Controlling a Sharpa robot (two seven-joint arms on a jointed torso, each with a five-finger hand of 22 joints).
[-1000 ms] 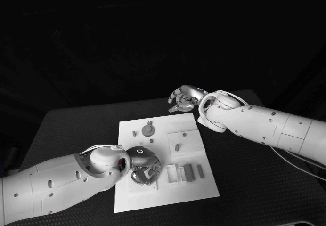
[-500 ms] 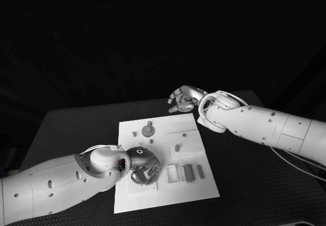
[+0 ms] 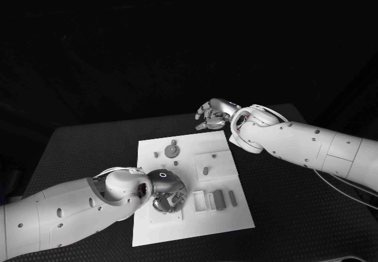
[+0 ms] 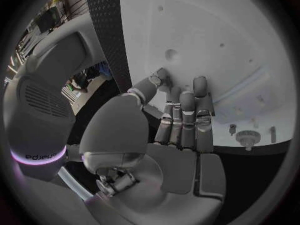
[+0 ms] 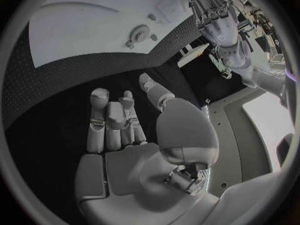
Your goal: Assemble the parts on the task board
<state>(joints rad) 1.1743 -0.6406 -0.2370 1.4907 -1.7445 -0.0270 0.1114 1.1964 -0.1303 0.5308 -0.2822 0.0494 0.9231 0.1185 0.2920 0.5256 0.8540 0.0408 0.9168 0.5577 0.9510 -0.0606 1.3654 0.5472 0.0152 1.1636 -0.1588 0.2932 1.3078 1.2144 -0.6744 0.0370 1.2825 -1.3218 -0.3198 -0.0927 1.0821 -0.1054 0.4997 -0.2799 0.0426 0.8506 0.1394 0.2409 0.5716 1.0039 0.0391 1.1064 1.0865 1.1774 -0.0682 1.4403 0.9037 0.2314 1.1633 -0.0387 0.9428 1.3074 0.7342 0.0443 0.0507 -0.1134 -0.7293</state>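
Note:
The white task board (image 3: 224, 218) lies in the middle of the black table. A round gear-like part (image 3: 171, 150) stands near its far end, with small pegs (image 3: 205, 171) around it. Open rectangular trays, a thick cylinder and a thin rod lie side by side near the right edge. My left hand (image 3: 167, 196) hovers over the board's left side beside those pieces. In the left wrist view its fingers (image 4: 181, 105) are above the board (image 4: 206, 40) with nothing in the palm; the gear (image 4: 247, 136) stands farther off. My right hand (image 3: 212, 115) hovers past the board's far edge, fingers (image 5: 109, 117) loosely extended, holding nothing.
Textured black table (image 3: 299, 207) surrounds the board on all sides. The right wrist view has the board (image 5: 69, 30), the gear (image 5: 135, 34) and my left hand (image 5: 212, 15) beyond the right hand. A cable (image 3: 338, 188) trails under the right arm.

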